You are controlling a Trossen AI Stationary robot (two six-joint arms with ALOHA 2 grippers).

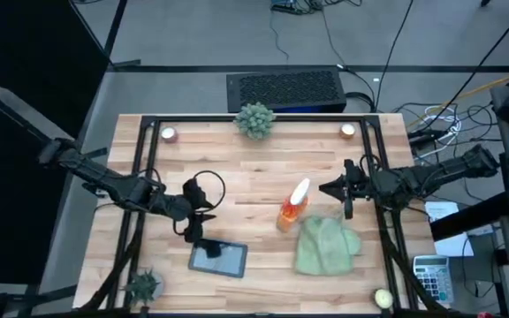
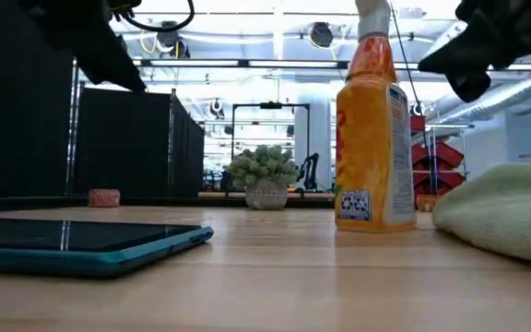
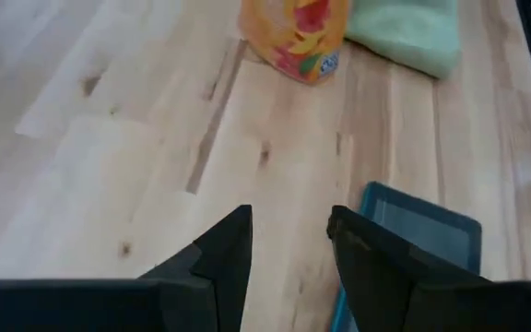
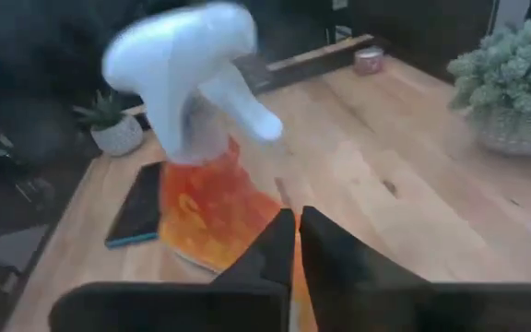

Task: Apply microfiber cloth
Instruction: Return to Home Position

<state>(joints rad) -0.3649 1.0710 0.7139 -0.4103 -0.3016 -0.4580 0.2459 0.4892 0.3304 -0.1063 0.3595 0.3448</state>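
Two dark, slender jointed arms [image 1: 113, 184] — black wedge-shaped claw fingers [image 3: 227, 256].

Overhead, table-level and both wrist cameras all share the spray bottle [image 1: 292, 208].

Wooden table [image 1: 263, 168], dark tablet [image 1: 218, 258], orange spray bottle [image 1: 292, 212], microfiber cloth [image 1: 325, 247], potted plant [image 1: 254, 119]

A grey floor [image 1: 237, 35] strewn with dark cables [image 1: 440, 115] surrounded the light wooden table [image 1: 254, 168], a black partition [image 1: 25, 62] stood along one side, a black perforated case [image 1: 285, 88] sat behind it, and bright ceiling lights [image 2: 275, 28] lit the hall beyond.
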